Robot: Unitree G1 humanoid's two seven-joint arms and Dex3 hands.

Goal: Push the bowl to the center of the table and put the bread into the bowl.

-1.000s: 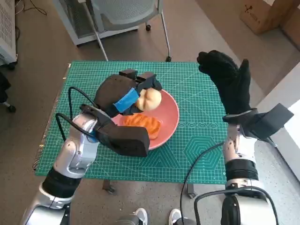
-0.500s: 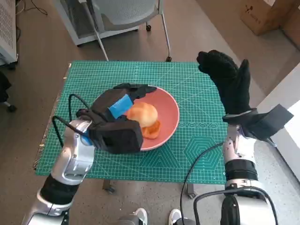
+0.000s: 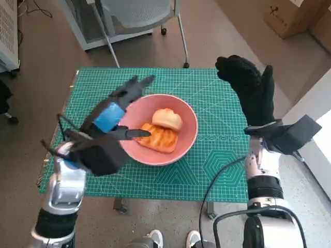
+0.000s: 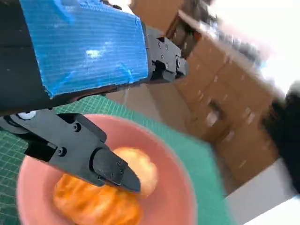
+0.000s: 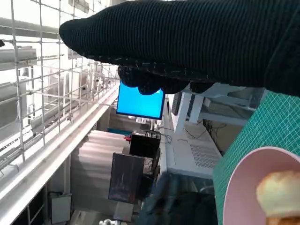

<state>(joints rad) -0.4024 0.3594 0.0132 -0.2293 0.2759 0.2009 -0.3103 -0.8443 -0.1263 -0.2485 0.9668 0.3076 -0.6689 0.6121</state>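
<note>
Left hand (image 3: 106, 135): my fingers spread, empty, just above the bowl (image 3: 189, 135) rim.
Right hand (image 3: 249, 90): open, raised.
Risk: clipping the rim, spilling bread (image 3: 166, 119).

Pink bowl (image 3: 187, 138): smooth, matt (plastic-looking). Green cutting mat (image 3: 217, 103): matt, grid-printed. Right hand (image 3: 250, 89): black knit cloth. Left hand (image 3: 111, 114): glossy blue tape, hard black plastic.

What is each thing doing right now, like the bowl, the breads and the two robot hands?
Bowl: upright on the green mat, holding two breads.
Pale bread: lying in the bowl.
Orange bread: lying in the bowl, beside the pale one.
Left robot hand: fingers spread, holding nothing, at the bowl's edge.
Right robot hand: raised, holding nothing.
</note>
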